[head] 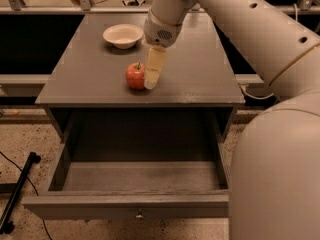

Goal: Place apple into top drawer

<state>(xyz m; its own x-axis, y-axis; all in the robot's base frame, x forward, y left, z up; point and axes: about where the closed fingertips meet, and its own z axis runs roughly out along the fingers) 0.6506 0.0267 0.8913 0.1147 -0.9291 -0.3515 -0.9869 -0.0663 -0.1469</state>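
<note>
On the grey bench (200, 69), a little toward 6 o'clock from the middle of its top and near the front edge, sits the apple (135, 75). It is red-orange, it stands upright, and its short dark stem points up. At 3 o'clock of the apple, just beside it, hangs the gripper (151, 80). It is pale yellow and points down, with its tip still well above the bench surface. If the tip touches the apple or only stands next to it, I cannot tell, and I also cannot tell if the gripper is wide or narrow. It does not hold the apple.

From the gripper, the thick pale arm (225, 14) goes up toward 1 o'clock and then fills the whole right side of the view. At 11 o'clock from the apple, well apart from it, a shallow white bowl (123, 35) rests near the back of the bench.

Under the bench top, at 6 o'clock from the apple, the top drawer (100, 206) is pulled out far toward the camera. Its flat grey front panel carries a small round knob (139, 215) in the middle. At 8 o'clock from the drawer, a black pole (17, 199) lies slanted on the speckled floor (30, 139).
</note>
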